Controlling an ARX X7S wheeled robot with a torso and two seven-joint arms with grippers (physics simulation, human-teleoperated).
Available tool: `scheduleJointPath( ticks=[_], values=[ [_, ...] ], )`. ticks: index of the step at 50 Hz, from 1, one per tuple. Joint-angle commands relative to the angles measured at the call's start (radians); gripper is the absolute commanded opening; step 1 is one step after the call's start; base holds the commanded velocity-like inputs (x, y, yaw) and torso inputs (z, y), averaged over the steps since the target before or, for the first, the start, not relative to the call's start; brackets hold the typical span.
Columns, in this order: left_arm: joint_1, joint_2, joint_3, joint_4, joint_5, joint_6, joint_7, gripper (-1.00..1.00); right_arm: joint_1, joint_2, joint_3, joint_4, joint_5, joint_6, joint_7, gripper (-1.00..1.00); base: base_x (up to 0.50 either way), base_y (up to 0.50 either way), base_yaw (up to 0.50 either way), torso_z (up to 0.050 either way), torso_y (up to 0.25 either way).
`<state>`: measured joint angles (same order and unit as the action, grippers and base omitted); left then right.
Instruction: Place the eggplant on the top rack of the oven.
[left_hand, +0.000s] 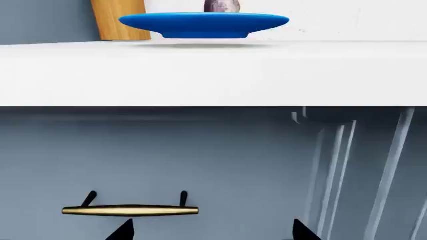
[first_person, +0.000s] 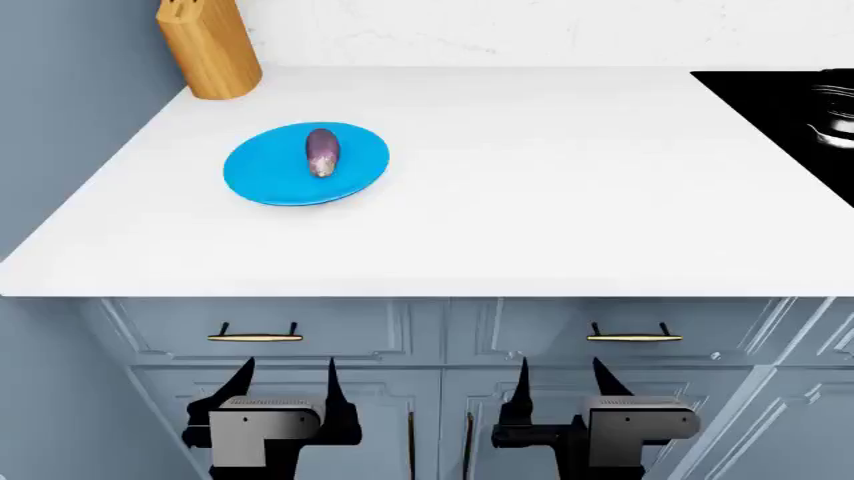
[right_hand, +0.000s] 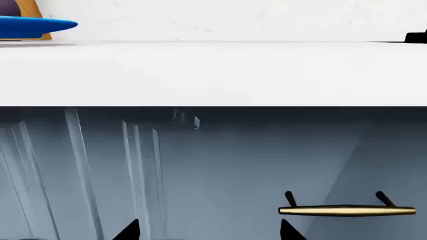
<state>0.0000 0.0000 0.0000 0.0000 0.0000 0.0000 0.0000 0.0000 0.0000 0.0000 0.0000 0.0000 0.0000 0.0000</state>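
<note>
The eggplant (first_person: 322, 152), small and dark purple with a paler end, lies on a blue plate (first_person: 267, 175) on the white counter at the left. In the left wrist view only its pale top (left_hand: 221, 6) shows above the plate (left_hand: 203, 25). My left gripper (first_person: 284, 380) and right gripper (first_person: 558, 378) are both open and empty, low in front of the blue-grey cabinet drawers, below the counter's edge. Their black fingertips (left_hand: 123, 231) (right_hand: 130, 231) point at the drawer fronts. The oven and the top rack are out of view.
A wooden knife block (first_person: 208, 45) stands at the counter's back left, behind the plate. A black cooktop (first_person: 787, 105) sits at the right edge. Brass drawer handles (first_person: 255, 337) (first_person: 634, 337) lie just above the grippers. A blue-grey wall panel (first_person: 67, 100) bounds the left.
</note>
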Motion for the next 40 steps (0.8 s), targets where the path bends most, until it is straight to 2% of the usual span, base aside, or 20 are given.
scheduleJointPath(
  ticks=[1, 4, 11, 15, 19, 26, 32, 40],
  values=[
    [-0.001, -0.016, 0.017, -0.004, -0.019, 0.003, -0.017, 1.00, 0.002, 0.011, -0.030, -0.031, 0.012, 0.035, 0.029, 1.00, 0.00, 0.00, 0.00, 0.000, 0.000],
    [0.000, -0.029, 0.036, -0.002, -0.026, 0.005, -0.028, 1.00, 0.002, 0.020, -0.061, -0.076, 0.014, 0.079, 0.059, 1.00, 0.00, 0.00, 0.00, 0.000, 0.000],
    [0.008, -0.043, 0.048, 0.025, -0.054, 0.000, -0.055, 1.00, 0.001, 0.044, -0.087, -0.078, 0.032, 0.071, 0.076, 1.00, 0.00, 0.00, 0.00, 0.000, 0.000],
    [0.023, -0.051, 0.059, 0.110, -0.063, -0.053, -0.071, 1.00, -0.008, 0.058, -0.113, -0.143, 0.009, 0.090, 0.088, 1.00, 0.00, 0.00, 0.00, 0.000, 0.000],
    [0.025, -0.059, 0.055, 0.263, -0.099, -0.188, -0.088, 1.00, 0.003, 0.052, -0.131, -0.287, 0.004, 0.231, 0.115, 1.00, 0.00, 0.00, 0.00, 0.000, 0.000],
    [-0.022, -0.090, 0.073, 0.464, -0.093, -0.372, -0.122, 1.00, 0.008, 0.092, -0.128, -0.445, -0.013, 0.367, 0.127, 1.00, 0.00, 0.00, 0.00, 0.000, 0.000],
    [-0.148, -0.100, 0.075, 0.586, -0.132, -0.594, -0.134, 1.00, 0.105, 0.106, -0.132, -0.564, -0.002, 0.565, 0.116, 1.00, 0.00, 0.00, 0.00, 0.000, 0.000],
    [-0.291, -0.103, 0.072, 0.674, -0.179, -0.805, -0.152, 1.00, 0.243, 0.108, -0.179, -0.670, -0.020, 0.802, 0.116, 1.00, 0.00, 0.00, 0.00, 0.000, 0.000]
  ],
)
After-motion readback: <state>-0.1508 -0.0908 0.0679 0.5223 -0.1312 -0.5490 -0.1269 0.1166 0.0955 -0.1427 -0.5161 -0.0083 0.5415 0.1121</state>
